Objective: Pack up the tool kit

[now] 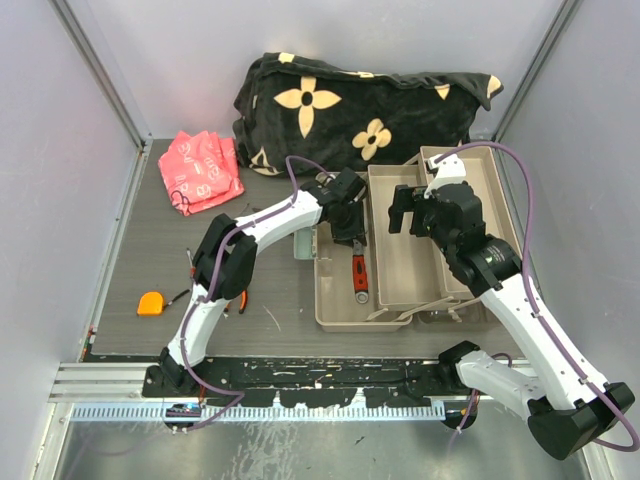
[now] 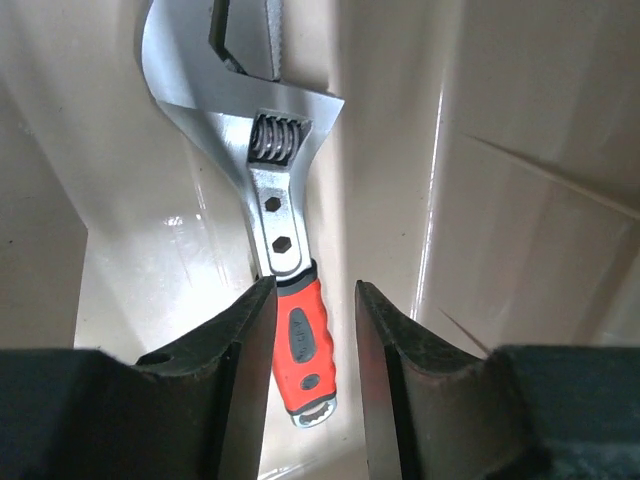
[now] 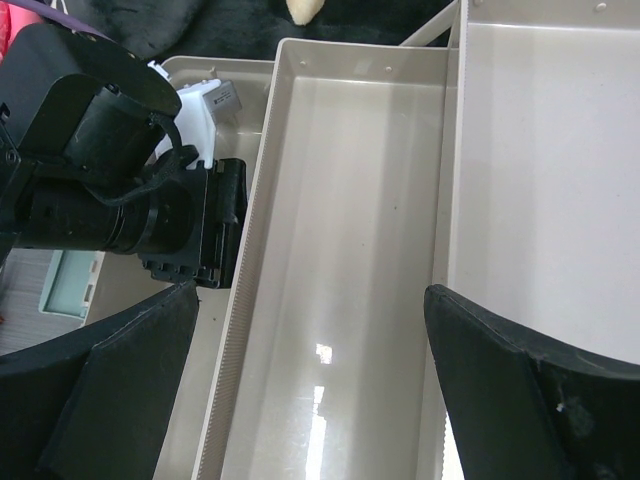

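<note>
The tool kit box lies unfolded, its beige trays side by side. A wrench with a red handle rests in the left tray. My left gripper hovers just over it. In the left wrist view the red handle lies between the fingers of the left gripper, with a clear gap on the right side, so the jaws are open. My right gripper hangs wide open above the empty middle tray, holding nothing. An orange tape measure sits on the table at the left.
A black flower-patterned blanket lies at the back, with a pink bag at the back left. Small orange-handled tools lie under the left arm's elbow. The left arm's wrist sits close beside the right gripper.
</note>
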Action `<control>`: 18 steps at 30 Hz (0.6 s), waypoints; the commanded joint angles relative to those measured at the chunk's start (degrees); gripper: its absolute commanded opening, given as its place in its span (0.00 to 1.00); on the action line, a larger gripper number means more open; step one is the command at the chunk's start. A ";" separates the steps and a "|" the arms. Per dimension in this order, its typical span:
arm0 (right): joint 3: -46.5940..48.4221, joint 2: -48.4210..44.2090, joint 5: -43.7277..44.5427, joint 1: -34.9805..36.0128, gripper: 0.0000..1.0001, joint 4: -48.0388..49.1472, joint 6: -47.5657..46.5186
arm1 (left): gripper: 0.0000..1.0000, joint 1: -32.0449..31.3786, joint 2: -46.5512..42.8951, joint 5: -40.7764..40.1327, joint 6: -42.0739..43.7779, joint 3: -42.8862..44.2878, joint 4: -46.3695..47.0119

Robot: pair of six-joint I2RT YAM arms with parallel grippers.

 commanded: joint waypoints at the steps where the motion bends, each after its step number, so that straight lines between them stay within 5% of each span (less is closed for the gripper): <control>1: 0.80 -1.07 1.06 -0.18 1.00 2.14 -0.02 | 0.38 -0.25 -4.67 0.26 -0.65 2.77 1.98; 11: 1.97 -0.92 0.92 -0.25 1.00 1.39 -0.04 | 0.38 0.77 -12.73 -3.39 2.06 1.36 0.22; 18: 3.57 -1.07 1.22 -0.25 1.00 0.04 -0.49 | 0.37 5.71 -26.57 -4.11 7.44 -5.24 1.19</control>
